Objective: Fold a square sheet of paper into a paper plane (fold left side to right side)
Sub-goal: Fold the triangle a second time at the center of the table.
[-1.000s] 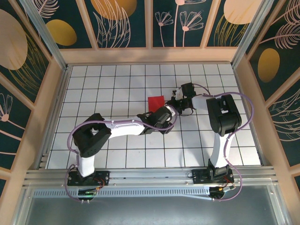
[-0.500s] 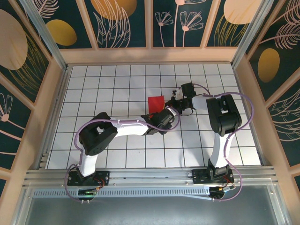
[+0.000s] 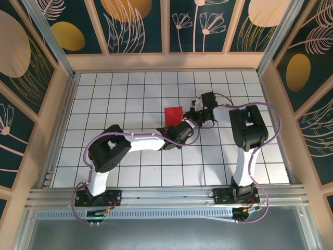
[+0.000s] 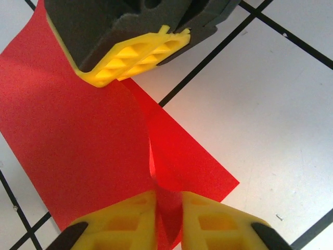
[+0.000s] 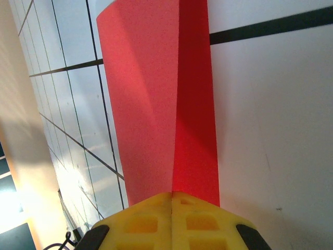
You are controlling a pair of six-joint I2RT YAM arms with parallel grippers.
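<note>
Your left tool (image 4: 167, 211) is all but closed, its tips nipping a raised ridge of the square sheet of paper (image 4: 73, 130). Your right tool (image 5: 171, 203) is fully closed, tips on the sheet at the ridge's other end; you can't tell whether it pinches or only pins. Likely one tool anchors so the other can lift the left side over to the right. The sheet lies mid-bench (image 3: 130, 94), slightly toward the far edge. Fold not yet laid flat.
</note>
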